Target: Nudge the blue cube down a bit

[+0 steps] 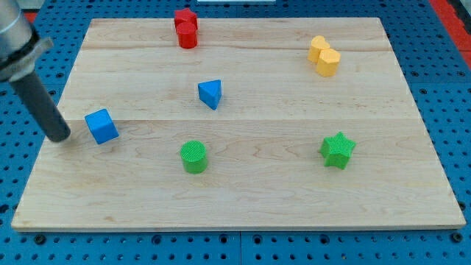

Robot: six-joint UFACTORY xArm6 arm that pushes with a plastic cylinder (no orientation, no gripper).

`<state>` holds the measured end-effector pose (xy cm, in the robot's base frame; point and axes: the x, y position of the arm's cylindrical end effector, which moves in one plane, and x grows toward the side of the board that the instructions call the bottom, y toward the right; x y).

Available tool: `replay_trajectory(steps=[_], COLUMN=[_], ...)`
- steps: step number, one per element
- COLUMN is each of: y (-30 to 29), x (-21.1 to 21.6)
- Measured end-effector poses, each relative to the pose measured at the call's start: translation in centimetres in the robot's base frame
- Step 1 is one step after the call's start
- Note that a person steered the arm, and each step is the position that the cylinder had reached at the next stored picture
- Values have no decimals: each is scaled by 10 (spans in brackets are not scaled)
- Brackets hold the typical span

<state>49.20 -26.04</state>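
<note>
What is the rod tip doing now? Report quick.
My tip: no gripper, holds nothing; on the board just left of the blue cube, apparently not touching.

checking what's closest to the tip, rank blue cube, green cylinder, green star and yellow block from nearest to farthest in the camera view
From my tip at the view's left edge of the board:
1. blue cube, just to its right
2. green cylinder, lower middle
3. green star, lower right
4. yellow block, upper right; close to the star in distance, so this last pair is uncertain

We see a pale, grained wooden board point(243, 184) carrying a blue cube point(101, 126), a blue triangular block point(210, 93), a ribbed green cylinder point(194, 157), a green star point(338, 150), a red block point(186, 28) and a yellow block point(324, 56).
</note>
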Motion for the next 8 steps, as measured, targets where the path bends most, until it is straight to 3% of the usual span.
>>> replay_trajectory(steps=[3,4,6,8], y=[-34,5,13,18], x=[-4,-6,-14,-66])
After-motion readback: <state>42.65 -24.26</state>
